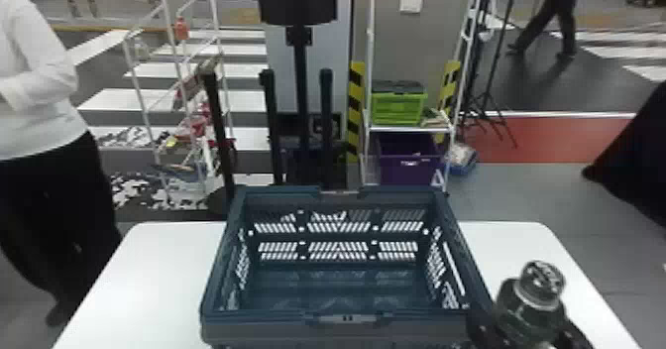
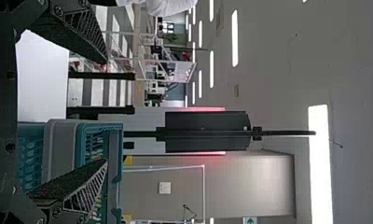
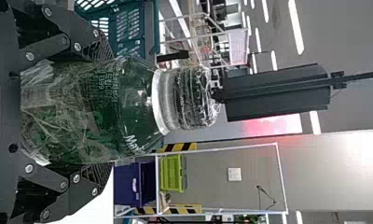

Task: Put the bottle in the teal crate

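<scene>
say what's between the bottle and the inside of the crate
The teal crate's right wall, in the head view, with the bottle to the right of it.

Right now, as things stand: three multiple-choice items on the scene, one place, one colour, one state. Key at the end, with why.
1. Relative to the crate, the bottle is: A) inside; B) left; C) right.
2. The bin above the purple bin is: A) green; B) red; C) white.
3. The right gripper is: A) wide open; B) shut on the bottle; C) shut on nothing.

1 C: head view puts it outside the crate's right wall.
2 A: its slatted sides are lime green.
3 B: fingers press the bottle from both sides.
</scene>
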